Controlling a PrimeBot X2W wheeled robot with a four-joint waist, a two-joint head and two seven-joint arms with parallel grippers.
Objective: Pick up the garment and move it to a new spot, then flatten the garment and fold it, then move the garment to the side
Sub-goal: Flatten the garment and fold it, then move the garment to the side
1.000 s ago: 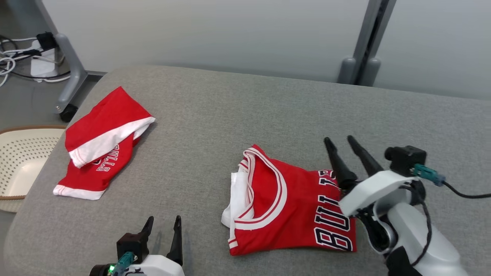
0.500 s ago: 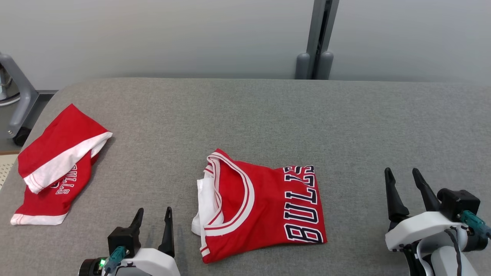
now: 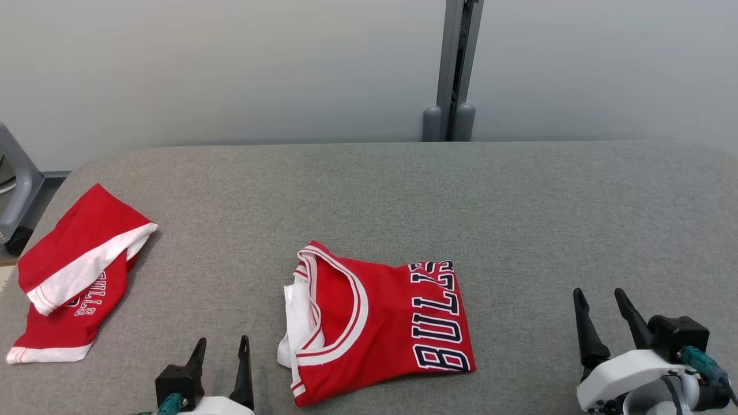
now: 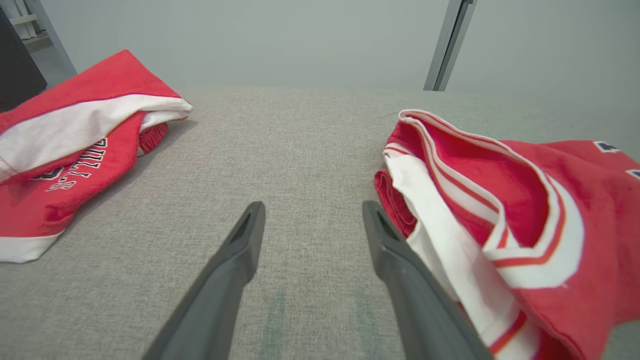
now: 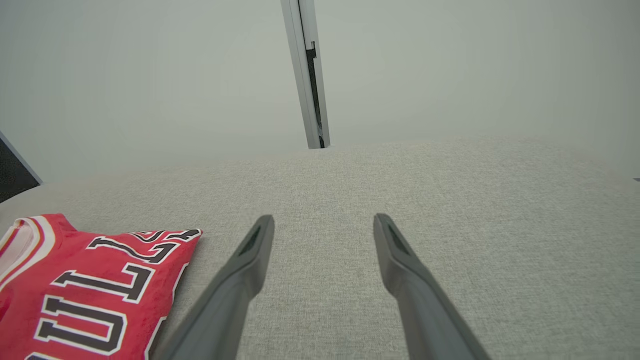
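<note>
The garment [image 3: 375,323], a red jersey with white trim and dark "BULLS" lettering, lies folded near the front middle of the grey padded table [image 3: 403,196]. My left gripper [image 3: 222,343] stands open just left of it, fingers apart over bare cloth. In the left wrist view the left gripper [image 4: 314,207] has the garment's [image 4: 525,210] collar edge right beside its right finger. My right gripper [image 3: 598,294] is open well to the right of the jersey and holds nothing. In the right wrist view the right gripper [image 5: 324,220] has the garment [image 5: 90,280] at the lower left.
A second red and white garment [image 3: 75,276] lies crumpled at the table's left edge, and it shows again [image 4: 75,135] in the left wrist view. A grey post [image 3: 452,69] stands behind the table against the pale wall. A grey frame leg [image 3: 14,173] is off the left side.
The camera has swung right and tilted up. My right gripper, which stood over the jersey's right edge, has drawn back to the right and off it, still open. The left gripper has moved a little right, closer to the jersey.
</note>
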